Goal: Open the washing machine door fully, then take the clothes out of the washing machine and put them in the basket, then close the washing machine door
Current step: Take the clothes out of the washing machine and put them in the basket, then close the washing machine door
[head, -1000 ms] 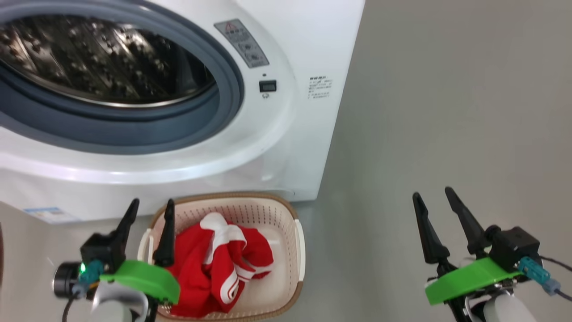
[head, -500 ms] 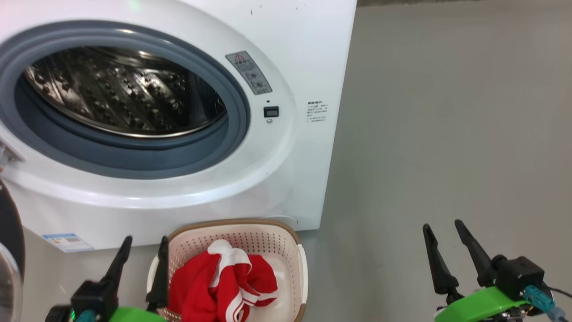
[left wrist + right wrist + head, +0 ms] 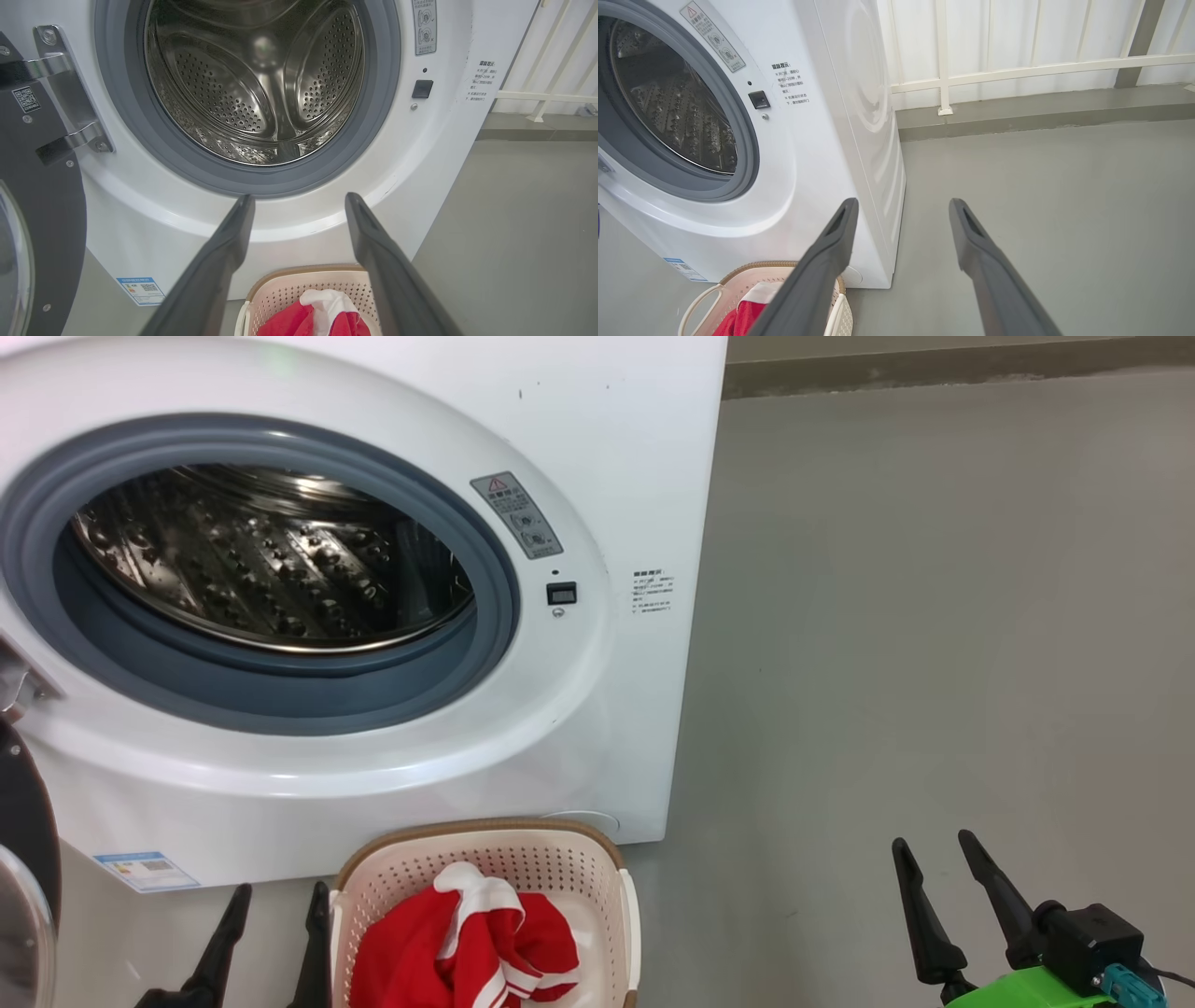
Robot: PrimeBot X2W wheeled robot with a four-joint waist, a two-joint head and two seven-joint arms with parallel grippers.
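Over the last second the whole head view has slid: the drum opening sits lower and both grippers have sunk toward the bottom edge. That's the camera lifting, since nothing in the scene has shifted.

Going left to right, the washing machine door (image 3: pixel 33 821) hangs swung open at 9 o'clock. The left gripper (image 3: pixel 280 896) at 7 o'clock is spread wide and empty. The red garment (image 3: pixel 439 952) lies in the basket (image 3: pixel 485 831) at 6 o'clock, right in front of the washing machine (image 3: pixel 607 448). The right gripper (image 3: pixel 934 845) at 4 o'clock is just as wide and holds nothing.

So I'd say unloading is done and only closing the door is left.

The left wrist view looks straight into the steel drum (image 3: pixel 252 88), which looks empty, and it also catches the door hinge (image 3: pixel 70 93). The right wrist view adds a white railing (image 3: pixel 1017 70) behind the machine.
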